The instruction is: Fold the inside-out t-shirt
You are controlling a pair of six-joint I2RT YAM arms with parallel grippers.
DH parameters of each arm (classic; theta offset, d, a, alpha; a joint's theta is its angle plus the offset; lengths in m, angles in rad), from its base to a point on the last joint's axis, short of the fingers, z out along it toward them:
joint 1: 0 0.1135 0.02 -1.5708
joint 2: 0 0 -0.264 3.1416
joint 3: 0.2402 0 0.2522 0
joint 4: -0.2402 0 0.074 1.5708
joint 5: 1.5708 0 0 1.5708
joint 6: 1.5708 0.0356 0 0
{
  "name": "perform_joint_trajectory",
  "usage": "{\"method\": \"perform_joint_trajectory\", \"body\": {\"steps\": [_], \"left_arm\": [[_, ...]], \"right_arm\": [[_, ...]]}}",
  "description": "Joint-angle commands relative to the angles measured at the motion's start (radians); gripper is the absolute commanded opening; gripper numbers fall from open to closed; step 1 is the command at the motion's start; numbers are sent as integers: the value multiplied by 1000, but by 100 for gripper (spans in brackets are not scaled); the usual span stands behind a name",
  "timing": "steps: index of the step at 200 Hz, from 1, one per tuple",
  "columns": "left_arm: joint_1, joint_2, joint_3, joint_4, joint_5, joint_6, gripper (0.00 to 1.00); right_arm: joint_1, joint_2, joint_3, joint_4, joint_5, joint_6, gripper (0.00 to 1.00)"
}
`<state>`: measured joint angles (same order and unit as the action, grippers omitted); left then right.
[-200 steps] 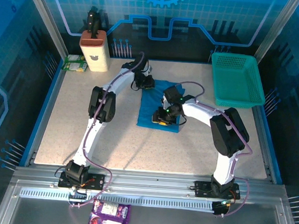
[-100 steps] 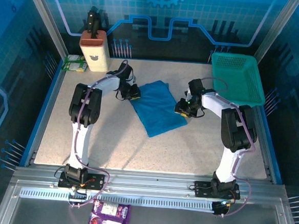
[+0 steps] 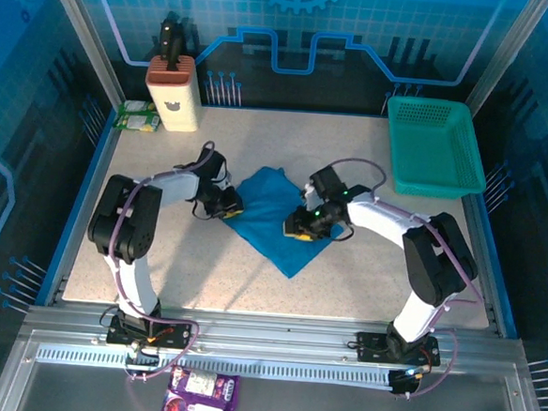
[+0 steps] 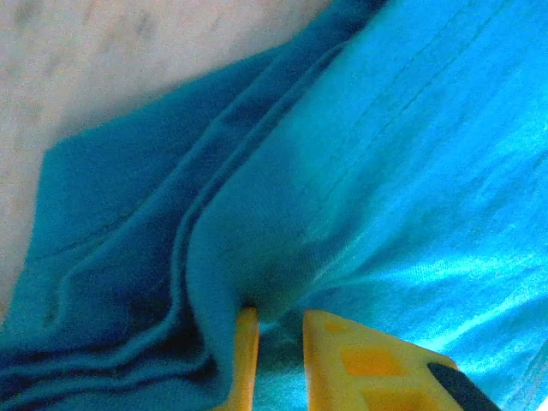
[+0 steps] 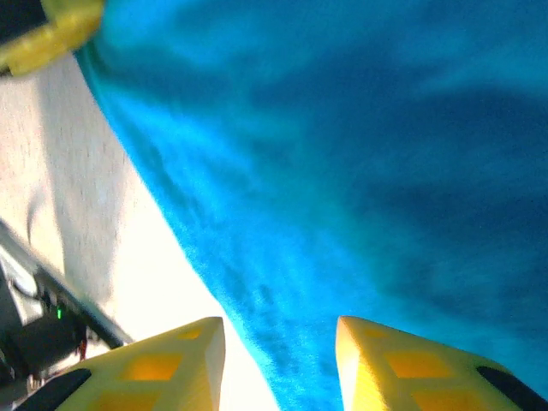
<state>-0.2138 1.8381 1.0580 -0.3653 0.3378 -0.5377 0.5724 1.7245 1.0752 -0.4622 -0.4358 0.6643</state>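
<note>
The shirt point(image 3: 270, 232), folded at the middle of the desk point(image 3: 203, 276), is light and limp, best taken by its layered edges: the left claw point(image 4: 274, 321), nearly closed, pinches a fold at its left corner, while the right claw point(image 5: 278, 334) hovers half-open over its right edge, seemingly holding nothing.

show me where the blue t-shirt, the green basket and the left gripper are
blue t-shirt point(image 3: 269, 215), top view, middle of the folded cloth
green basket point(image 3: 435, 151), top view, bare mesh floor
left gripper point(image 4: 278, 320), left wrist view, midway between its yellow fingertips
</note>
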Motion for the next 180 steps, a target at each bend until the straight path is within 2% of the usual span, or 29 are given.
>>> {"method": "perform_joint_trajectory", "body": {"steps": [1,29,72,95,116,141,180], "left_arm": [[-11,-68,-118,-8,-16,-70,24],[-26,-158,-232,-9,-16,-113,24],[-97,-335,-276,-144,-69,-118,25],[-108,-417,-257,-165,-66,-137,26],[-118,-412,-199,-188,-57,-130,22],[-166,-354,-129,-190,-23,-130,16],[-295,-241,-105,-132,10,-157,7]], "right_arm": [[75,-15,-62,55,-69,67,40],[91,-22,-147,28,0,63,40],[-12,-79,-226,-152,134,-71,40],[-93,-119,-202,-277,279,-152,40],[-105,-156,-107,-365,391,-179,41],[-103,-222,-91,-346,316,-163,42],[-115,-255,-183,-234,147,-118,42]]}}
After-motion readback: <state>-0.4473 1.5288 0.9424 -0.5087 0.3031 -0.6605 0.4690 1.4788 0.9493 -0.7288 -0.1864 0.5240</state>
